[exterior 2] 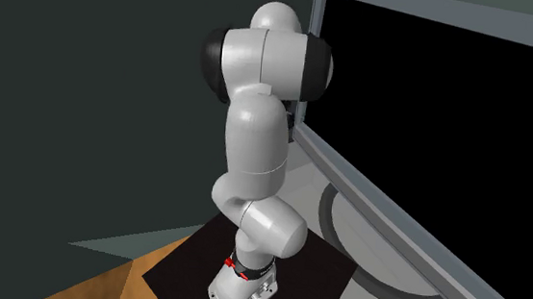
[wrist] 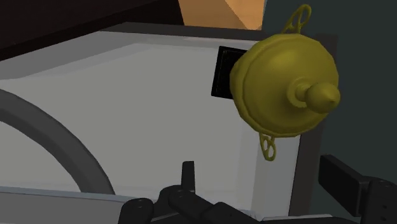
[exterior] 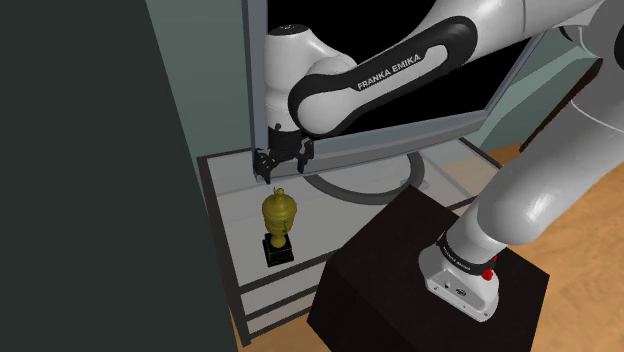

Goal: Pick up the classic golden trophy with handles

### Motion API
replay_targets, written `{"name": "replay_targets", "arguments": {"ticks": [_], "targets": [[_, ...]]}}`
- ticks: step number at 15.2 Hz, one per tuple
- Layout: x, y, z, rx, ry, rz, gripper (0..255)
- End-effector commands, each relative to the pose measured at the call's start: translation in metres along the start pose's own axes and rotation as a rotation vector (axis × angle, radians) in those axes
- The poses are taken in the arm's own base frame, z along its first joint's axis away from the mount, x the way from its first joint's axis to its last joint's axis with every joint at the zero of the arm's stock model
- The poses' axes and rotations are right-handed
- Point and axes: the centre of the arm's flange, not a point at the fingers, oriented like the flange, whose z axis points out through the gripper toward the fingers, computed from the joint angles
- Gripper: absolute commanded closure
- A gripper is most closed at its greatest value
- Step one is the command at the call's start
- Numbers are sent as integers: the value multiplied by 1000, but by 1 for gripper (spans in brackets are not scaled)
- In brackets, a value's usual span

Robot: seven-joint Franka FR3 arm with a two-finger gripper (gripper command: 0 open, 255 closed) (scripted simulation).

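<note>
- A dark grey-green wall [exterior: 90,170] fills the shoulder view's left.
- Behind the table, a grey frame encloses a black area [exterior 2: 450,118].
- Wooden floor [exterior: 585,235] lies beside the black stand [exterior: 400,270].
- The white table [exterior: 335,215] bears a grey ring [exterior: 350,193].
- The golden trophy [exterior: 279,213] stands upright on its black base, near the table's wall-side edge.
- The tool [exterior: 281,165] hangs above the trophy, apart from it, with its fingers spread.

The white arm [exterior 2: 255,143] stands folded and upright, its red-marked base seated on the top of the black stand [exterior 2: 314,272], its dark-jointed shoulder level with the upper corner of a grey frame [exterior 2: 395,220]. The frame encloses a black area [exterior 2: 451,108]. A dark curved band [exterior 2: 331,211] lies on the grey worktop [exterior 2: 380,287] along the frame's lower edge; wooden floor [exterior 2: 101,282] adjoins the stand.
</note>
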Motion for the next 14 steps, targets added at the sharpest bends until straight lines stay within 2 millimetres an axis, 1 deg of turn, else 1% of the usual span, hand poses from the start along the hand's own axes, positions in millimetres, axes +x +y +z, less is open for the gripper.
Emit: {"name": "replay_targets", "arguments": {"ticks": [1, 8, 10, 11, 14], "targets": [[5, -19, 16, -3, -2, 20, 0], [6, -19, 53, -3, -2, 20, 0], [6, -19, 56, -3, -2, 20, 0], [5, -20, 56, -3, -2, 20, 255], [5, -20, 56, -3, -2, 20, 255]]}}
